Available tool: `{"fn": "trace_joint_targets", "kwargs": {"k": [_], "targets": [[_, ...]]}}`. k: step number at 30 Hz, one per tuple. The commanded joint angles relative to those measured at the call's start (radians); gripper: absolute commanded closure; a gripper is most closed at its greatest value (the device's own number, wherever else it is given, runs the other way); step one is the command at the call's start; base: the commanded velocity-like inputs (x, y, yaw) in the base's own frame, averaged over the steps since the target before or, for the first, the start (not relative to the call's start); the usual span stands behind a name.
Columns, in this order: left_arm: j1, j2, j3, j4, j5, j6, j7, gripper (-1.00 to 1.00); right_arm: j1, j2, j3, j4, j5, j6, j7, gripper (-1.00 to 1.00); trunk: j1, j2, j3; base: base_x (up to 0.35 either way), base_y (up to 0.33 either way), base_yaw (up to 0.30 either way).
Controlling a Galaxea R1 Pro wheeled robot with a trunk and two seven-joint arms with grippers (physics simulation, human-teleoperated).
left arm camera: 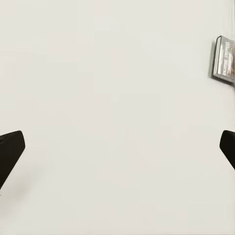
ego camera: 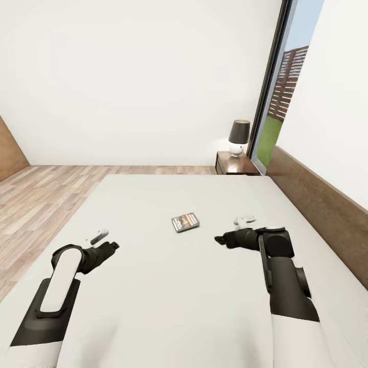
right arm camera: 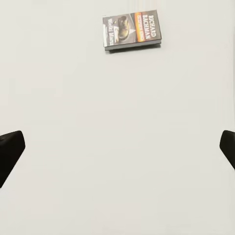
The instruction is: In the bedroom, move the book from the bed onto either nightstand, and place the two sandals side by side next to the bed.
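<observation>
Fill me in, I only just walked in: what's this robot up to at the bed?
The robot is leaning over the large pale mattress bed, both arms out. A small dark paperback book with an orange band lies flat on it, untouched. The left end effector and right end effector hover open and empty on either side. A dark wooden nightstand with a lamp waits beyond.

Cut by the frame edge beyond the left gripper's (left arm camera: 117, 147) spread fingertips: book (left arm camera: 225, 59). Half hidden behind the mattress (ego camera: 153, 286): nightstand (ego camera: 236, 164).
</observation>
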State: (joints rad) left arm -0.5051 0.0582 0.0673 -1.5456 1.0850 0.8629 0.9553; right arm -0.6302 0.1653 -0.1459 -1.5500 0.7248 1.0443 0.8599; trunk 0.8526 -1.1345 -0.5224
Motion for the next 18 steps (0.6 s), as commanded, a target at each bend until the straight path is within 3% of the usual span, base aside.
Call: {"fn": "trace_joint_targets", "kwargs": {"k": [1,2,3,4,8,9,10,11,12,14,15,18], "targets": [[-0.001,0.000,0.000,-0.001,0.010,0.003,0.010,-1.00,-0.003,0.001,-0.002,0.000,0.010,0.003,0.010,-1.00,0.000,-0.001,-0.001,0.000,0.000,-0.004],[-0.009,0.000,-0.004,-0.001,0.009,0.022,0.011,-1.00,-0.040,0.001,-0.005,0.034,0.010,0.003,0.009,-1.00,0.000,-0.001,-0.001,0.000,0.000,-0.003],[-0.026,0.001,-0.011,-0.003,0.010,0.067,0.011,-1.00,-0.147,0.002,-0.044,0.182,0.009,0.003,-0.022,-1.00,0.000,-0.001,-0.001,0.000,0.000,-0.002],[-0.026,0.001,-0.011,-0.003,0.010,0.067,0.011,-1.00,-0.147,0.002,-0.044,0.182,0.009,0.003,-0.022,-1.00,0.000,-0.001,-0.001,0.000,0.000,-0.002],[-0.050,-0.003,-0.020,-0.009,0.004,0.126,0.021,-1.00,-0.364,0.003,-0.169,0.562,-0.014,-0.011,-0.179,-1.00,0.000,-0.001,-0.003,0.000,0.000,-0.022],[-0.060,0.001,-0.021,-0.013,0.002,0.146,0.034,-1.00,-0.492,0.002,-0.280,0.832,-0.074,-0.129,-0.355,-1.00,0.000,-0.001,-0.004,0.000,0.000,-0.037],[-0.063,0.003,-0.021,-0.014,0.001,0.151,0.038,-1.00,-0.528,0.002,-0.316,0.921,-0.100,-0.183,-0.424,-1.00,0.000,-0.001,-0.005,0.000,0.000,-0.030],[-0.063,0.003,-0.021,-0.014,0.001,0.151,0.038,-1.00,-0.528,0.002,-0.316,0.921,-0.100,-0.183,-0.424,-1.00,0.000,-0.001,-0.006,0.000,0.000,-0.030],[-0.069,0.007,-0.020,-0.016,0.004,0.160,0.041,-1.00,-0.590,0.000,-0.377,1.086,-0.149,-0.288,-0.567,-1.00,0.000,-0.001,-0.007,0.000,0.000,-0.019],[-0.076,0.009,-0.021,-0.017,0.006,0.168,0.044,-1.00,-0.639,-0.001,-0.420,1.217,-0.188,-0.368,-0.698,-1.00,0.000,-0.001,-0.010,0.000,0.000,-0.014],[-0.091,0.009,-0.023,-0.019,0.008,0.183,0.047,-1.00,-0.701,-0.003,-0.472,1.374,-0.236,-0.465,-0.862,-1.00,0.000,-0.001,-0.011,0.000,0.000,-0.040],[-0.096,0.005,-0.025,-0.019,0.008,0.184,0.047,-1.00,-0.716,-0.004,-0.484,1.411,-0.248,-0.487,-0.901,-1.00,0.000,-0.001,-0.016,0.000,0.000,-0.048]]}}
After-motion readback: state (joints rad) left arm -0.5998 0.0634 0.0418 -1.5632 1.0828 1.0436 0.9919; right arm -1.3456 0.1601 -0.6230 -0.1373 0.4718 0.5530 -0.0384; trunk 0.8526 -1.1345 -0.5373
